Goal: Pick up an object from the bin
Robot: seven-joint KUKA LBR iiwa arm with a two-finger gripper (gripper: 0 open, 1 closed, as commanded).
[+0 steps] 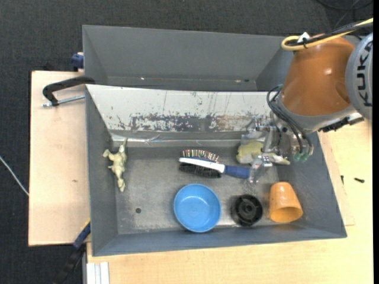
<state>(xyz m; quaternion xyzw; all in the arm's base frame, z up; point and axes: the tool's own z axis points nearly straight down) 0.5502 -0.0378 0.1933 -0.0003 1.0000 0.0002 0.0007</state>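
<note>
My fingers (256, 174) hang just right of the brush (201, 164), beside its blue handle (235, 171). Its long axis runs leftward. Parted or clenched, I cannot tell.

The gripper (259, 169) partly hides a pale yellowish lump (246, 153).

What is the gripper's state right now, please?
Gripper: cannot be told; it sits low by the blue handle end of the brush.
</note>
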